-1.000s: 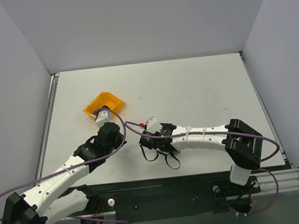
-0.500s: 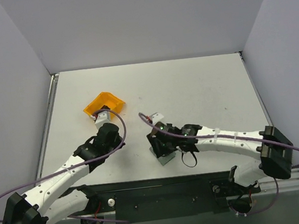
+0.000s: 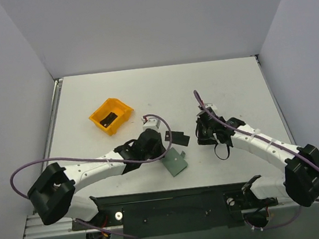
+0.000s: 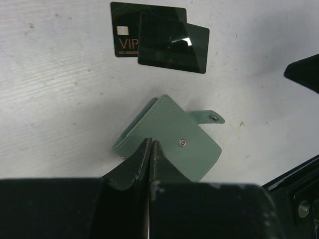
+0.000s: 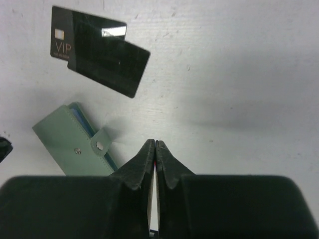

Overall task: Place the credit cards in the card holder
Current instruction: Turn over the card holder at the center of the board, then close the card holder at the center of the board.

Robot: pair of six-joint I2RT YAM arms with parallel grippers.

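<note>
The sage-green card holder lies folded on the table near the front edge, its snap tab undone; it also shows in the left wrist view and the right wrist view. Two black credit cards lie overlapping just behind it, one marked VIP, the other plain; both show in the right wrist view. My left gripper is shut and empty, its tips over the holder's back left part. My right gripper is shut and empty, right of the cards and holder.
An orange plastic bin stands at the back left with a dark card-like thing inside. The right gripper's tip enters the left wrist view at the right edge. The table's front rail runs just below the holder.
My left arm has swung from the orange bin to the middle, over the holder. My right arm has pulled away to the right, uncovering the holder and two cards.
</note>
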